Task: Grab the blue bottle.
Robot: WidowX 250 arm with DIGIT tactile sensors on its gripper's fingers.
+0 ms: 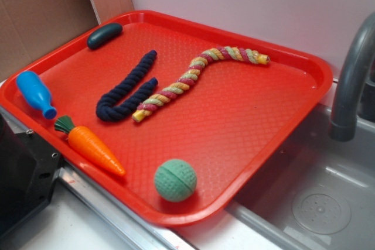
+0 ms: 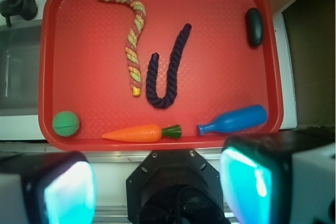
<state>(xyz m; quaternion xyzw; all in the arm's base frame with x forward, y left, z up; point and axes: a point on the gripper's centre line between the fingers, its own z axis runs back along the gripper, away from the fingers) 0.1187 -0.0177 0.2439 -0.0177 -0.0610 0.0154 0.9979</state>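
- Wrist view: I am looking straight down on a red tray [image 2: 157,3] from above its near edge, with my gripper [image 2: 157,187] hanging outside the tray over a pale counter strip.
- My two fingers [image 2: 247,182] are glowing teal at the bottom corners, standing wide apart and holding nothing between them.
- The blue bottle [image 2: 233,120] is lying on its side in the tray's near right corner, its neck pointing left toward the carrot's leaves and its fat end touching the tray's raised rim.
- An orange carrot [image 2: 134,133] is lying along the near edge, just beside the bottle's neck but apart from it.
- A green ball [image 2: 66,124] is sitting in the near left corner.
- A dark blue rope [image 2: 168,69] is curling into a U in the middle, beside a striped yellow-and-pink rope [image 2: 134,40].
- A dark oval pod [image 2: 254,27] is resting in the far right corner.
- Exterior view: the bottle [image 1: 35,93] is leaning on the tray's left rim, and a grey tap [image 1: 351,80] is rising over a sink [image 1: 316,203] at right.
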